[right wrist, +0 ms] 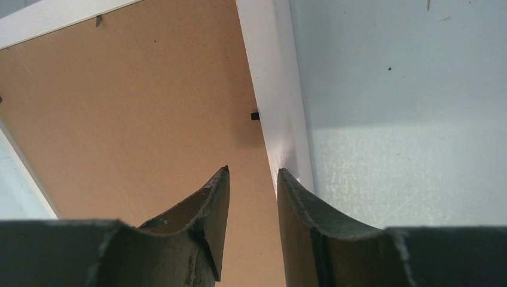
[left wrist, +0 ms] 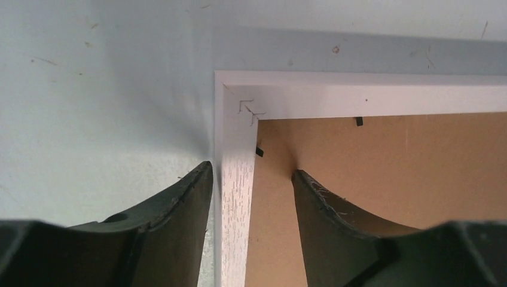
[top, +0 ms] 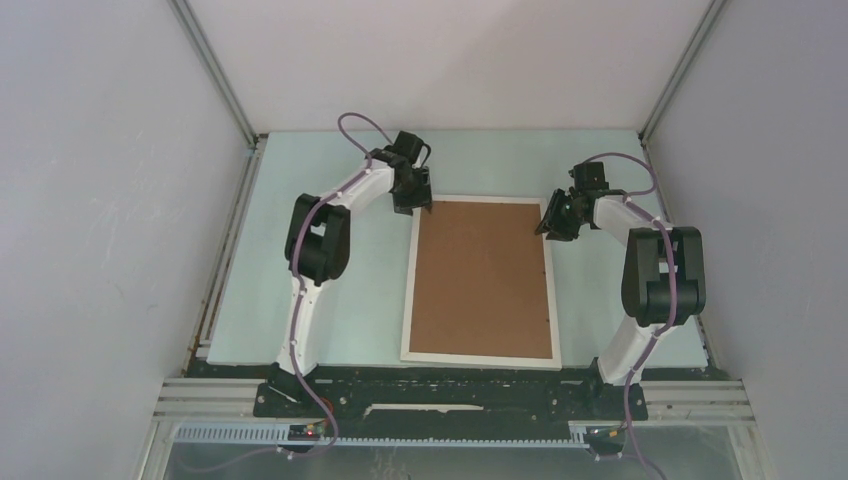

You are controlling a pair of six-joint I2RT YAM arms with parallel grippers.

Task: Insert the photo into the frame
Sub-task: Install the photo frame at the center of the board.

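Your frame (top: 480, 360) lay flat on the bench (top: 500, 160), likely light and stiff; left fingers (left wrist: 173, 221) straddled its rail, released; right fingers (right wrist: 203, 221) stood apart, empty; pinching a rail looked safest

Bare table (top: 355, 300) either side of frame (top: 480, 359), room to pass. Far end crowded by left gripper (top: 420, 208) and right gripper (top: 551, 228) over the rails. Walls (top: 100, 250) at table edges.

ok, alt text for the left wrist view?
The left gripper hangs open over a corner of a white frame, straddling its side rail. Brown backing board fills the frame, which lies on a pale table.
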